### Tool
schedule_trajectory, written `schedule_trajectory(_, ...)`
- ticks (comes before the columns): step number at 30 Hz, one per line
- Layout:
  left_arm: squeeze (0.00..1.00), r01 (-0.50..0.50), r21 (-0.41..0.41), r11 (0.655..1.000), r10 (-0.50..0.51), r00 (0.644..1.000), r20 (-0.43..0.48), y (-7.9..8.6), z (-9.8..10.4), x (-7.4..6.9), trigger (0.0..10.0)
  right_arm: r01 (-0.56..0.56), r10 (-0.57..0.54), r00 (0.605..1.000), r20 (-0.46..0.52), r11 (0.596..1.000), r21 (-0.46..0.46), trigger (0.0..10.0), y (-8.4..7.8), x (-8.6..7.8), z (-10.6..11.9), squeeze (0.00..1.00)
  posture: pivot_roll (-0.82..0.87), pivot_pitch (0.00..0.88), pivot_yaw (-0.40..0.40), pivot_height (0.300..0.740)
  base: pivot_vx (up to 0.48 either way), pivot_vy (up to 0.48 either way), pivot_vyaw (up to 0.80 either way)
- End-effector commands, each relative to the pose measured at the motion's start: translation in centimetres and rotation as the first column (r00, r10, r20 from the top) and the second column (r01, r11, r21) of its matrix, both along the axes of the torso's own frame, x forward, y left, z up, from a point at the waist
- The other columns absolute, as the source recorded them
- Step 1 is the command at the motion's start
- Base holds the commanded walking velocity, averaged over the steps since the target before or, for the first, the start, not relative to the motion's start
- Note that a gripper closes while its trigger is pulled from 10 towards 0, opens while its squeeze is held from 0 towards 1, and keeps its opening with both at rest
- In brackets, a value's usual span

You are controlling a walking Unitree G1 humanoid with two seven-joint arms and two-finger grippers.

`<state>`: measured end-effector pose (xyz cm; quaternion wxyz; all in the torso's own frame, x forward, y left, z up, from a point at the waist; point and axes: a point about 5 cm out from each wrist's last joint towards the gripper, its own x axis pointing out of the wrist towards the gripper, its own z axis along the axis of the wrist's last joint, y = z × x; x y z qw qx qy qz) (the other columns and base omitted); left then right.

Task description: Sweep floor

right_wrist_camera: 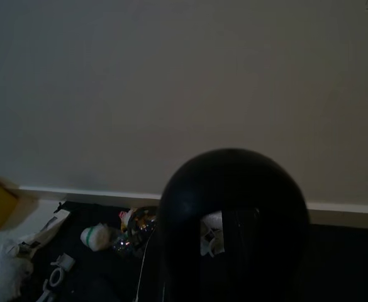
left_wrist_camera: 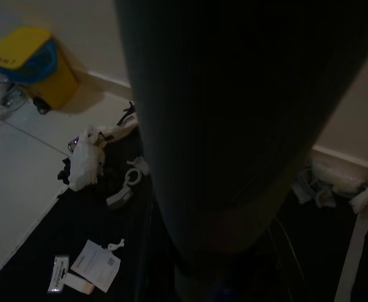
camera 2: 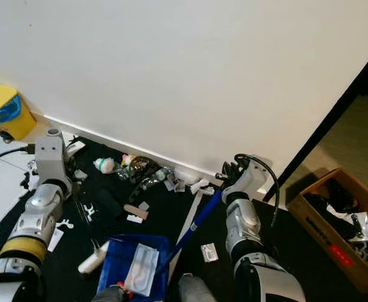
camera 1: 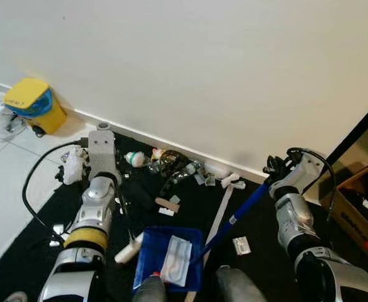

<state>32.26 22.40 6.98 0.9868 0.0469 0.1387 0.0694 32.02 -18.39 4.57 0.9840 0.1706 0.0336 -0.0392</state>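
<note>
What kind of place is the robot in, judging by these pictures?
Probably a room in a home, at the foot of a plain white wall. Scattered litter lies on a black floor mat along the baseboard, with pale floor tiles and a small yellow bin nearby.

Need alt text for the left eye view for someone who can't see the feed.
Looking down at a black mat by a white wall, the robot's right arm holds the blue handle of a blue dustpan. Scattered litter lies along the baseboard, and a yellow bin stands at far left.
</note>
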Motion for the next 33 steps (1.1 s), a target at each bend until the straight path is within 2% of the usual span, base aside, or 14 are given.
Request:
schedule_trajectory(1,0.00,-0.013,0.008,1.000,0.012,1.000,0.022,0.05,0.34,-0.07,10.0,-0.010,0.010,1.000,0.006,1.000,0.021,10.0,0.51,0.18,0.13,0.00,0.08,0.061,-0.029,0.740,0.000,0.480,0.00)
schedule_trajectory(3,0.00,-0.014,0.008,1.000,0.014,1.000,0.022,0.10,0.32,-0.10,10.0,-0.012,0.012,1.000,0.006,1.000,0.020,10.0,0.51,0.20,0.15,0.00,0.08,0.060,-0.031,0.740,0.000,0.480,0.00)
schedule_trajectory(14,0.00,-0.017,0.026,1.000,0.016,0.999,0.029,0.21,0.32,-0.25,10.0,-0.025,0.025,1.000,0.005,1.000,0.011,10.0,0.48,0.28,0.23,0.00,0.07,0.059,-0.049,0.740,0.000,0.000,0.00)
schedule_trajectory(24,0.00,-0.034,-0.004,0.999,0.034,0.999,0.021,-0.29,-0.21,-0.65,10.0,-0.035,0.036,0.999,0.008,0.999,-0.005,10.0,0.23,0.42,0.44,0.00,0.07,0.060,-0.059,0.740,0.000,0.000,0.00)
schedule_trajectory(33,0.00,-0.024,0.001,1.000,0.024,0.999,0.024,-0.41,-0.17,-0.66,10.0,-0.036,0.037,0.999,0.006,0.999,-0.003,10.0,0.29,0.36,0.35,0.00,0.07,0.060,-0.054,0.740,0.000,0.414,0.00)
